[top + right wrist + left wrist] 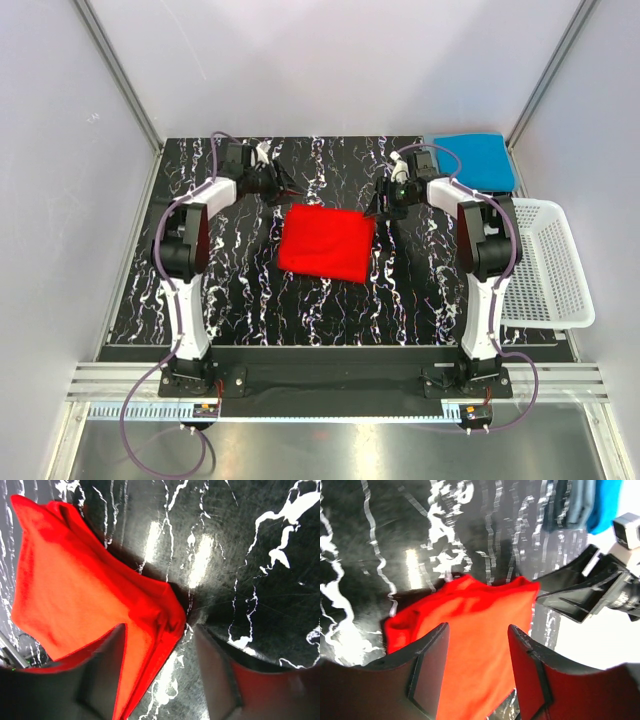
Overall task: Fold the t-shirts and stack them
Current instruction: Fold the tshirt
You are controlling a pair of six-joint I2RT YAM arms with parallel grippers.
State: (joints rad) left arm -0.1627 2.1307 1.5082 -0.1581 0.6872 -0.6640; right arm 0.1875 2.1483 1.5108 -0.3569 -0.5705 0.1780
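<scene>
A folded bright red t-shirt (325, 243) lies flat at the table's middle. My left gripper (287, 185) hovers off its back left corner, jaws open and empty, with the red cloth (470, 625) showing below between them. Over the back right corner my right gripper (385, 203) is open too. That corner of the shirt (170, 615) sits under the gap, with nothing pinched. A folded bright blue t-shirt (472, 160) rests at the back right corner of the table. In the left wrist view a strip of grey-blue cloth (574, 505) shows beside the blue one (606, 502).
A white mesh basket (548, 265) stands on the table's right edge, beside the right arm. Pale walls close in the back and both sides. The black marbled tabletop (250, 290) lies bare around the red shirt.
</scene>
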